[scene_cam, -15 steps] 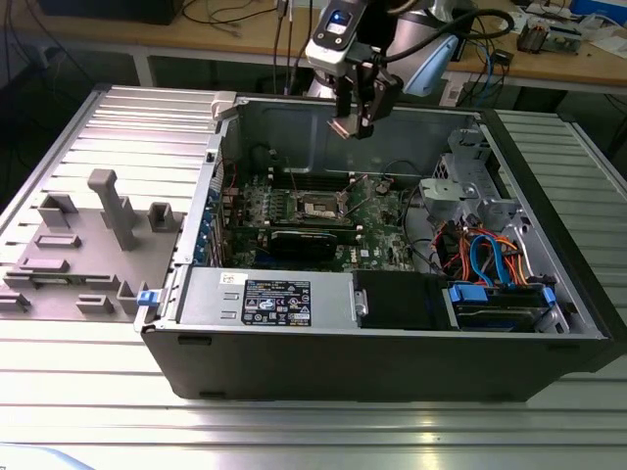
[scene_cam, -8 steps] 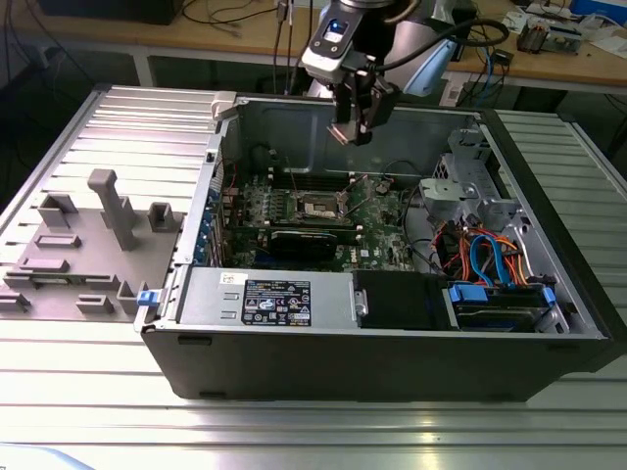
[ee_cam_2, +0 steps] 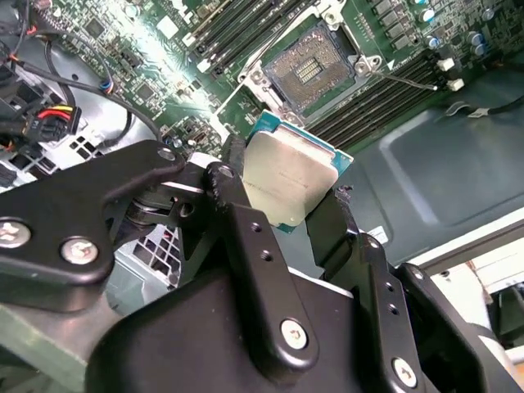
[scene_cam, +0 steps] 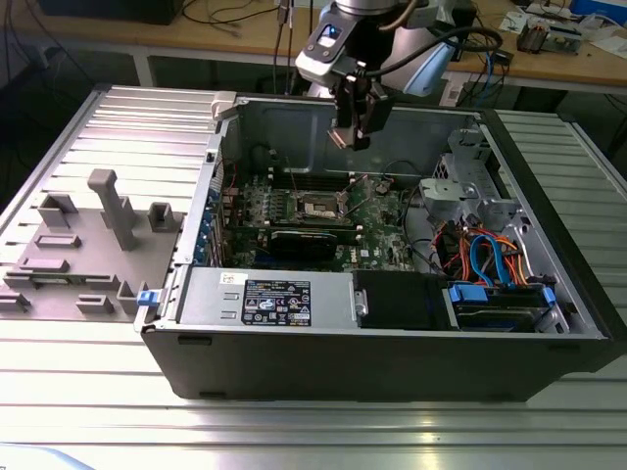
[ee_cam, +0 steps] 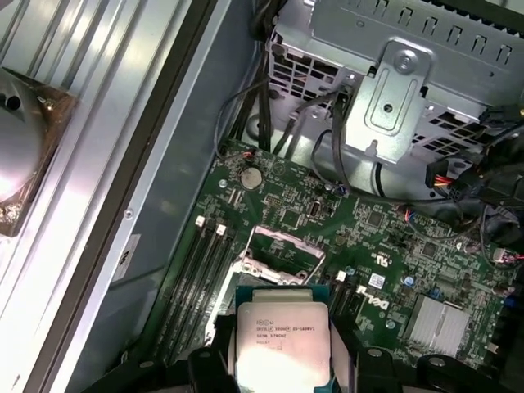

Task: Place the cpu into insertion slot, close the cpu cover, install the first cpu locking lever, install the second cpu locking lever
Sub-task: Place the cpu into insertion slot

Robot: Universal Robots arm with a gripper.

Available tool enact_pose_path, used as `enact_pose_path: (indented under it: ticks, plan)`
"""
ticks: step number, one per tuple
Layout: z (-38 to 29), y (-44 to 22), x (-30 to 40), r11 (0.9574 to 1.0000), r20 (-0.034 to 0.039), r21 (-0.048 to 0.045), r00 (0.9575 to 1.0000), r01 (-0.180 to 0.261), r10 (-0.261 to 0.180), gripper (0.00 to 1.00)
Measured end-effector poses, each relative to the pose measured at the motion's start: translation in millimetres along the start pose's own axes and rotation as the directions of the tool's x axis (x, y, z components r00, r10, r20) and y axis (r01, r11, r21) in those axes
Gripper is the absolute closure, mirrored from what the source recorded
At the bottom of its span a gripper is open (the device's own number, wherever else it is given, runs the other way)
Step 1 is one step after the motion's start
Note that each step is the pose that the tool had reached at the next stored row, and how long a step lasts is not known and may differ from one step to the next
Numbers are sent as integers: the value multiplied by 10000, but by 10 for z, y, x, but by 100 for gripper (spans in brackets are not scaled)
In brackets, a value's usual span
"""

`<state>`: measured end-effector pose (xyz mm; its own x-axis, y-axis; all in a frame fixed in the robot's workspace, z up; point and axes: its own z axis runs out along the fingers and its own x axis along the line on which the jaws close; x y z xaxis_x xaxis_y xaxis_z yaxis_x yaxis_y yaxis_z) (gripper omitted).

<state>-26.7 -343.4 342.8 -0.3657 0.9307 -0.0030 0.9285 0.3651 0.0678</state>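
My gripper hangs above the open computer case, shut on the cpu. In both wrist views the cpu is a flat silver square on a green base, pinched at two opposite edges by black fingers. The gripper holds it in the air, well above the board. The insertion slot lies bare below, a dark recess with a silvery rim. A thin silvery frame, seemingly the cpu cover, stands raised at the slot's right edge.
Long black memory slots run beside the slot. A black card lies in front of it. A metal drive cage with blue and orange cables fills the case's right side. Grey fixture blocks stand outside on the exterior view's left.
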Motion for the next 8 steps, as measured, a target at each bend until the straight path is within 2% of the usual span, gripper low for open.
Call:
enact_pose_path:
  ticks: [4,8]
  plan:
    - [20,-2,0,9993,39,8,9993,-379,379,46]
    - [44,-3,0,9958,74,6,9958,-918,918,46]
